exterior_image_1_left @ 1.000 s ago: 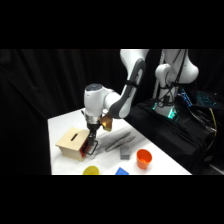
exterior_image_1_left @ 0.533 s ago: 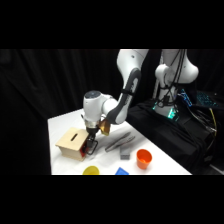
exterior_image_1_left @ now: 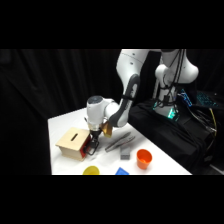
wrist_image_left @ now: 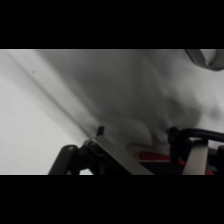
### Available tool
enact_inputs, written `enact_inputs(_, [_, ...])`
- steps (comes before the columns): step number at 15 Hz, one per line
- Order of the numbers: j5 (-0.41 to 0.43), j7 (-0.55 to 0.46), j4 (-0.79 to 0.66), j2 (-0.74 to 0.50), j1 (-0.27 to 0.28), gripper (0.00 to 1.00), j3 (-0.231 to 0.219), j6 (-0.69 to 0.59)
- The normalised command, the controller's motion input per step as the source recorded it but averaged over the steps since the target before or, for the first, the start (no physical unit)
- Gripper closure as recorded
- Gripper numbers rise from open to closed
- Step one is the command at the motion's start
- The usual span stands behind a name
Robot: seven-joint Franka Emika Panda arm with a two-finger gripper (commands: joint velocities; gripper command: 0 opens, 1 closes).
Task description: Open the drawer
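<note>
Worktop (exterior_image_1_left: 65,125): white, set against a black backdrop, seen from the side.

Wooden box (exterior_image_1_left: 72,140): small, light wood, near the worktop's left front edge, with a dark slot on its top face.

Drawer (exterior_image_1_left: 86,149): in the box's right-facing side, red-orange front panel. It is shut, flush with the box. In the wrist view a strip of red (wrist_image_left: 150,156) shows low in the frame, just beyond the black linkage.

Hand (exterior_image_1_left: 93,145): at the end of the white arm, lowered from above to the drawer front, its black fingers at the panel where the handle sits. The fingers are wide open, not closed on the handle.

Metal tongs (exterior_image_1_left: 120,143): lying flat on the worktop, just right of the hand.

Grey block (exterior_image_1_left: 125,155): in front of the tongs.

Orange cup (exterior_image_1_left: 144,158): upright, right of the grey block, near the front edge.

Yellow object (exterior_image_1_left: 91,170): at the front edge, partly cut off.

Blue object (exterior_image_1_left: 121,171): at the front edge, between the yellow object and the cup.
</note>
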Motion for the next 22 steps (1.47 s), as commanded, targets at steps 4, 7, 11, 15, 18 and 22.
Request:
enact_inputs(4, [0.043,-0.14,-0.66,-0.38,0.197,0.0,-0.095,0.23])
enact_inputs(7, [-0.012,-0.08,-0.7,-0.4,0.314,0.0,-0.175,0.22])
enact_inputs(11, [-0.06,0.0,-0.58,-0.36,0.379,0.0,-0.217,0.16])
enact_inputs(15, [-0.115,0.14,-0.48,-0.35,0.437,0.0,-0.219,0.09])
enact_inputs(18, [-0.196,0.14,-0.31,-0.33,0.349,0.0,-0.201,0.02])
enact_inputs(22, [-0.221,0.09,-0.19,-0.3,0.172,0.0,-0.168,-0.02])
